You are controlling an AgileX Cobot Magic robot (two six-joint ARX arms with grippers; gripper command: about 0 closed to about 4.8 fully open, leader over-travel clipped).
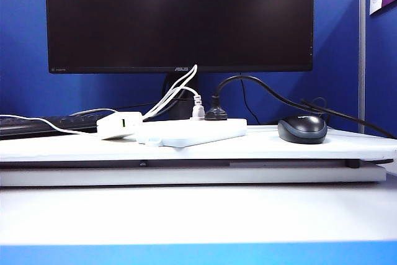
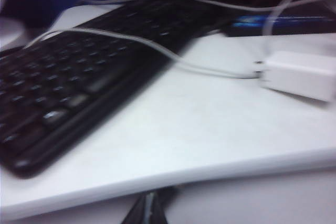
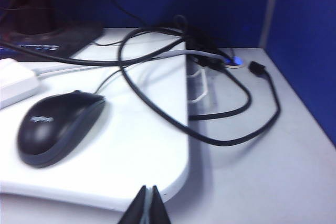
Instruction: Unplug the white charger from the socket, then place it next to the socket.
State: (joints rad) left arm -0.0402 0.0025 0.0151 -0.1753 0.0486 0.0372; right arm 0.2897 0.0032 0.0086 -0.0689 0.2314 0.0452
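monitor [image 1: 178, 17]: "ASUS" on lower bezel centre | "HDMI" mark at bezel's left corner, barely legible | mouse [image 3: 58, 125]: "Logitech" logo, slightly blurred but readable

office cubicle | monitor [image 1: 178, 17] | keyboard [image 2: 68, 82] | mouse [image 1: 302, 129] | blue partition [image 1: 25, 54]

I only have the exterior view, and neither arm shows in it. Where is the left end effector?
Observer: The left end effector hangs shut and empty just off the desk board's near edge, by the keyboard.
Operator: And the right one?
Observer: The right end effector, also shut and empty, is off the same edge near the mouse.
Operator: What lies beyond the mouse?
Observer: Black cables loop off the board's end onto the lower desk.
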